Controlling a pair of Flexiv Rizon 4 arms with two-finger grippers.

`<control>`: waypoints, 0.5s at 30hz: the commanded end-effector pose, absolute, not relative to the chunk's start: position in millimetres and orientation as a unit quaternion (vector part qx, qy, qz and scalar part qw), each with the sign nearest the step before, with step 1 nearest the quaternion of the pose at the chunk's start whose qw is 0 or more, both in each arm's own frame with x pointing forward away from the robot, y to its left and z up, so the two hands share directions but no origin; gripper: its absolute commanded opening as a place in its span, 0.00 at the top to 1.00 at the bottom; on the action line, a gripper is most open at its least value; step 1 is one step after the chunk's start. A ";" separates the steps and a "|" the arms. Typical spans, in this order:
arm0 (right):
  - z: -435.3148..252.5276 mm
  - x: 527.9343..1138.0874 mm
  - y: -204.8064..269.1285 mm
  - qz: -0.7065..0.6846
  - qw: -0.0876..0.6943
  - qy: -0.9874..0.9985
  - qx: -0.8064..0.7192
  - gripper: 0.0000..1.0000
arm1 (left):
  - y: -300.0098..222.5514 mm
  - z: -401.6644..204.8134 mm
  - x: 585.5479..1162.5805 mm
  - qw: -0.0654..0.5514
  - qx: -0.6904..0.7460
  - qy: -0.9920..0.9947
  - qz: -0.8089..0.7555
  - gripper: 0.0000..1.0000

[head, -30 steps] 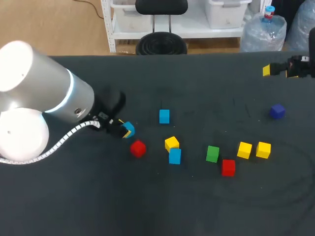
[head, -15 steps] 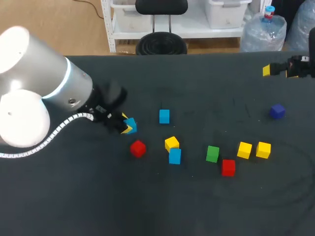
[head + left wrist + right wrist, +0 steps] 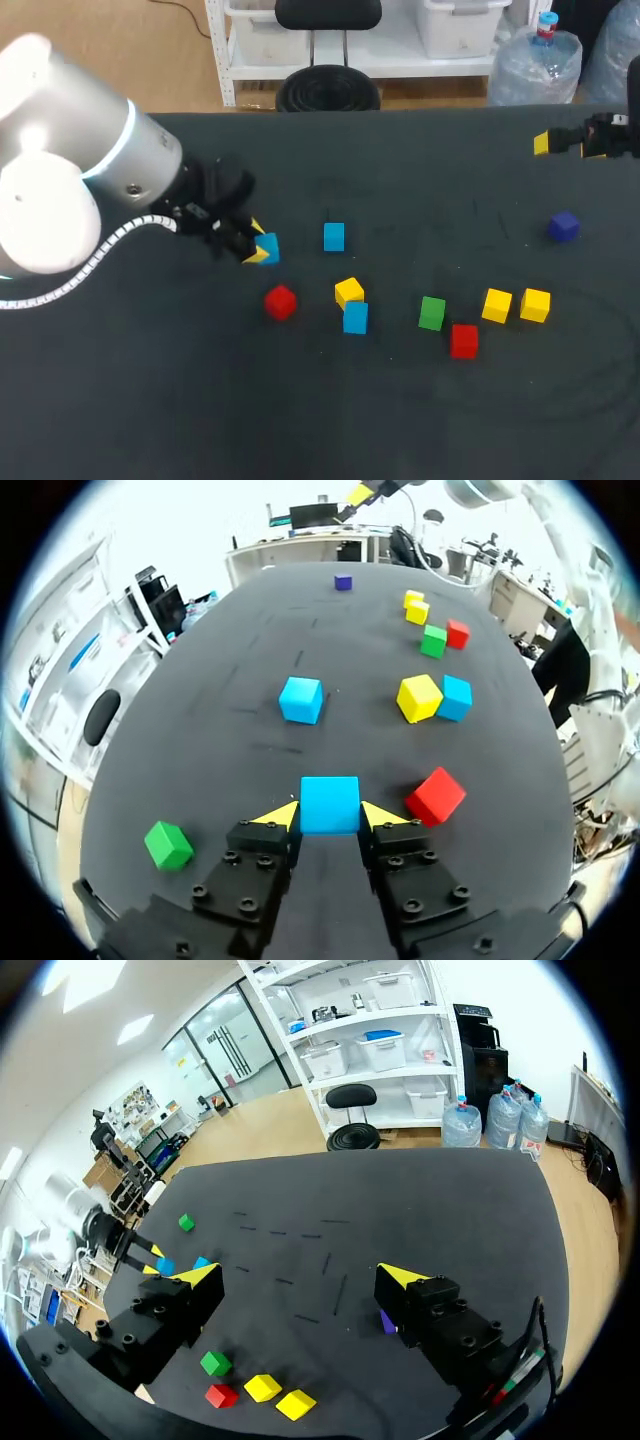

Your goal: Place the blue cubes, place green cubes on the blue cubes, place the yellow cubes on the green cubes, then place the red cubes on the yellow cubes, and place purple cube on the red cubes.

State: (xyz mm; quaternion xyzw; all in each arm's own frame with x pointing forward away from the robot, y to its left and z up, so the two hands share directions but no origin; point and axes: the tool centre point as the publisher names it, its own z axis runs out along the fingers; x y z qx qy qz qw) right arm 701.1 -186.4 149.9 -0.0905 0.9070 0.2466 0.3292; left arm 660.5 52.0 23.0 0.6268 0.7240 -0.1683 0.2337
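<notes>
One green cube [image 3: 168,845] shows only in the wrist views.

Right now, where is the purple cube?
In the head view the purple cube sits alone at the right of the table, beyond the two yellow cubes.

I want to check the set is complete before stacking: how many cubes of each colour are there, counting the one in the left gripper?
blue cubes: 3
green cubes: 2
yellow cubes: 3
red cubes: 2
purple cube: 1
Total: 11
</notes>
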 end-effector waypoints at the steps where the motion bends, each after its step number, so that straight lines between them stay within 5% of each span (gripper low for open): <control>1: 150.1 700.3 -185.3 0.244 0.330 0.908 -0.089 0.00 | 47.9 22.4 668.2 0.228 0.635 0.717 -0.176 1.00; 15: 150.1 700.3 -185.3 0.244 0.330 0.908 -0.089 0.00 | 33.3 23.3 680.9 0.232 0.648 0.701 -0.188 1.00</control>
